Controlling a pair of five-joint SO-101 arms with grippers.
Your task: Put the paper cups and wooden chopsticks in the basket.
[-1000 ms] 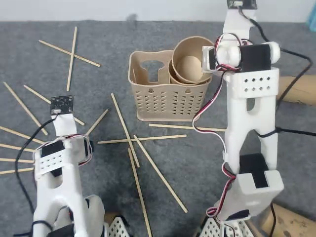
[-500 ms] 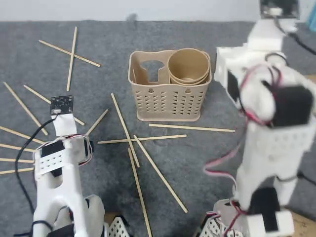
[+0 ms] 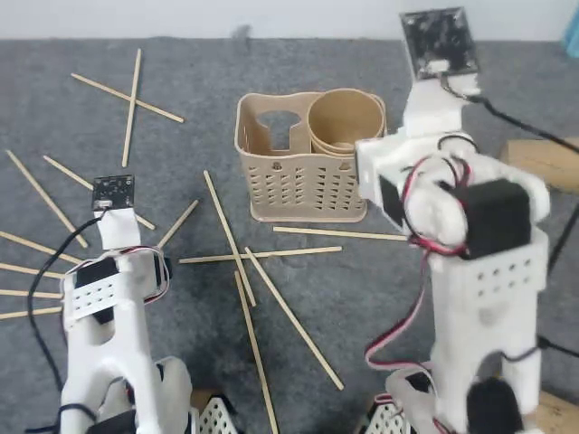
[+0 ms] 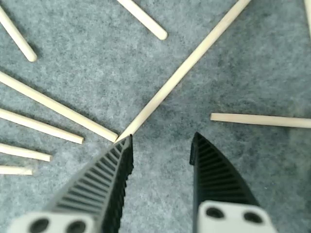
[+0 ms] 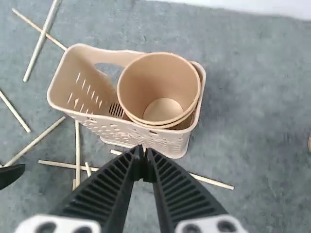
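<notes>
Looking down over the grey table (image 3: 298,68), I see the tan basket (image 3: 298,185) standing upright. Nested paper cups (image 3: 346,119) sit inside it, at the end nearer my right arm. Wooden chopsticks (image 3: 229,237) lie scattered flat on the table, in front of the basket and out to its left. My right fingers (image 5: 114,187) are pressed together on nothing, raised above the table just in front of the basket. My left fingers (image 4: 104,189) are apart, low over the table, one tip just beside a chopstick's end (image 4: 184,68).
</notes>
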